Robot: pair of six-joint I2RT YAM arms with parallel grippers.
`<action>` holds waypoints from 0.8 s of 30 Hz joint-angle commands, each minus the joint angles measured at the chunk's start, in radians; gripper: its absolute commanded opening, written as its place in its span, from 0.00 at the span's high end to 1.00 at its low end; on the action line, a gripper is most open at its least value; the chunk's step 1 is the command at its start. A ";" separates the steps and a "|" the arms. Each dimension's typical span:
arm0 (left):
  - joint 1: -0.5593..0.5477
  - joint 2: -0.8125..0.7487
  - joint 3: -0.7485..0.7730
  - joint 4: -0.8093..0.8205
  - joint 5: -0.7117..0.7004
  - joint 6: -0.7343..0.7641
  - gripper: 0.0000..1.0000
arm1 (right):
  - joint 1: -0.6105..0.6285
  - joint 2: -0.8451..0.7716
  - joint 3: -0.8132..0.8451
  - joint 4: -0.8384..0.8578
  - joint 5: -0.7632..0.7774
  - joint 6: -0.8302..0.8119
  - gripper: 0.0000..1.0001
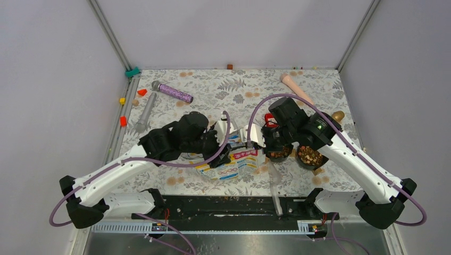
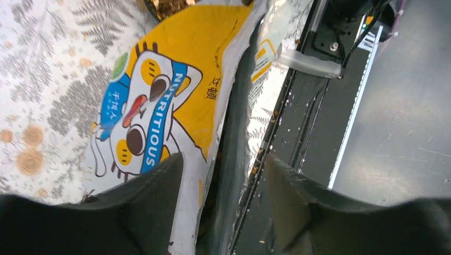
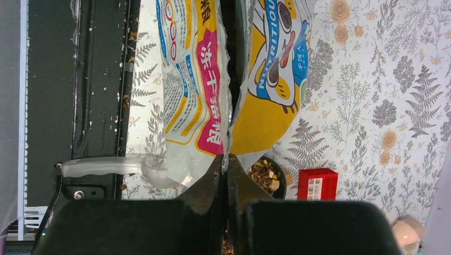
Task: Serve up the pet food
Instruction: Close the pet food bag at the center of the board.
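The yellow-white-pink pet food bag (image 1: pixel 234 161) stands upright between the arms, and its cartoon cat (image 2: pixel 141 114) faces the left wrist camera. My left gripper (image 2: pixel 220 183) is open, its fingers (image 2: pixel 154 196) straddling the bag's upper edge. My right gripper (image 3: pixel 227 162) is shut on the bag's top edge (image 3: pixel 230 135). Brown and tan pet food (image 3: pixel 264 175) fills a black bowl (image 1: pixel 279 153) beside the right fingers. A second black bowl (image 1: pixel 310 155) to its right also holds kibble. A clear plastic scoop (image 3: pixel 106 166) lies by the table's near edge.
A red rectangular box (image 3: pixel 317 184) stands behind the bowls. At the back lie a purple microphone (image 1: pixel 173 92), a grey rod (image 1: pixel 145 112) and a peach-coloured handle (image 1: pixel 297 87). Small red and yellow blocks (image 1: pixel 123 121) sit along the left rim. The black base rail (image 1: pixel 228 204) runs just in front of the bag.
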 commanded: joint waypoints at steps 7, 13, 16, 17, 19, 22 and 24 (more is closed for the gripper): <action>-0.008 0.052 0.053 -0.046 -0.074 0.030 1.00 | 0.000 -0.043 0.014 0.045 -0.026 0.012 1.00; -0.008 0.016 0.054 -0.080 -0.097 0.019 0.62 | 0.000 -0.046 0.012 0.046 -0.027 0.006 1.00; -0.008 -0.008 0.051 -0.116 -0.160 -0.001 0.51 | -0.001 -0.045 0.014 0.046 -0.025 0.010 1.00; -0.008 -0.016 0.046 -0.126 -0.173 -0.002 0.51 | 0.000 -0.046 0.012 0.047 -0.025 0.008 1.00; -0.008 -0.037 0.025 -0.129 -0.184 -0.005 0.69 | -0.001 -0.044 0.014 0.047 -0.024 0.008 1.00; -0.008 -0.053 0.002 -0.133 -0.163 -0.002 1.00 | -0.001 -0.045 0.015 0.046 -0.025 0.011 1.00; -0.008 -0.065 -0.009 -0.126 -0.159 0.002 1.00 | -0.001 -0.046 0.013 0.047 -0.022 0.010 1.00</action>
